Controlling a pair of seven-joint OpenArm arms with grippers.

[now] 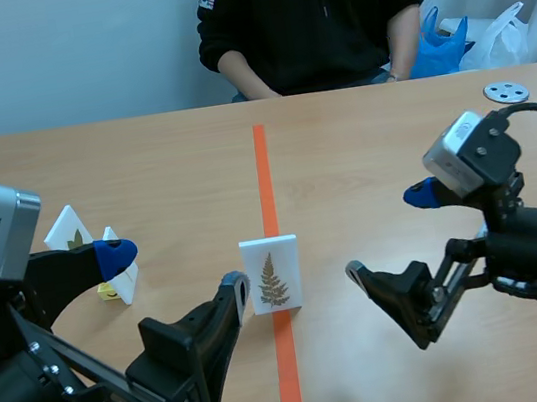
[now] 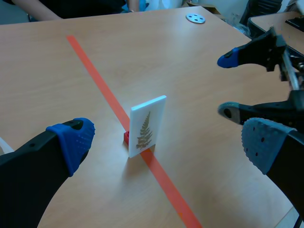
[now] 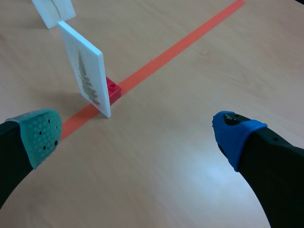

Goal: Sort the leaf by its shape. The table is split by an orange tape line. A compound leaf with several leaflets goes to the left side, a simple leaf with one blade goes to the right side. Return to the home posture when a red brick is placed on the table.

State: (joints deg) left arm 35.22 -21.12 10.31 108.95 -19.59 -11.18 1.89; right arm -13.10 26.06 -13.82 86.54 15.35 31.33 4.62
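Standing upright on the orange tape line near the middle of the table, the white card shows a fern-like leaf with many leaflets, and a small red block touches its foot. You have both claws spread wide and holding nothing: the left claw is near the card's left, the right claw near its right. Two more cards stand toward the table's left edge.

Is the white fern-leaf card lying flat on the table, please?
No, the white fern-leaf card stands upright on the orange tape line.
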